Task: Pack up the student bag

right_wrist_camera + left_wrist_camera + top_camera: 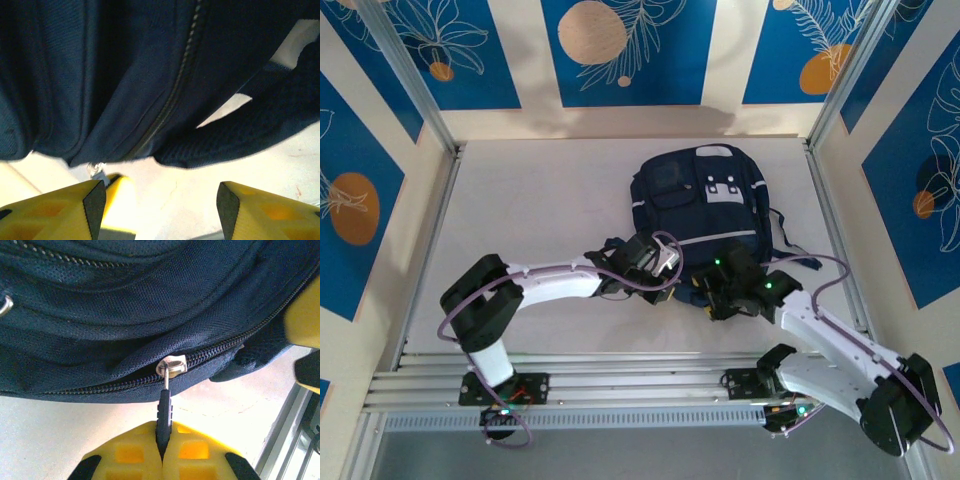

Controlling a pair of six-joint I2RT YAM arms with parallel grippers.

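- The student bag (705, 205) lay flat on the counter (540, 200), toward 1 o'clock from the counter's middle in the top view, with its front pockets facing up.
- Its near edge, at 6 o'clock, pointed to the two arms, and a dark strap (790, 255) trailed out at the bag's 4 o'clock side.
- In the left wrist view a closed zip (100, 385) ran along the bag's lower seam, and the metal zip slider (171, 365) sat on it near the middle of the picture.
- A dark zip pull (164, 410) hung from the slider toward 6 o'clock.
- The left gripper (162, 445) was pressed together on this zip pull, the yellow fingers meeting around it; in the top view it was at the bag's 7 o'clock corner (660, 262).
- The right gripper (160, 200) stood wide, with nothing between its fingers, just before the bag's near edge at 6 o'clock (715, 290).
- Below its fingers the pale counter showed.
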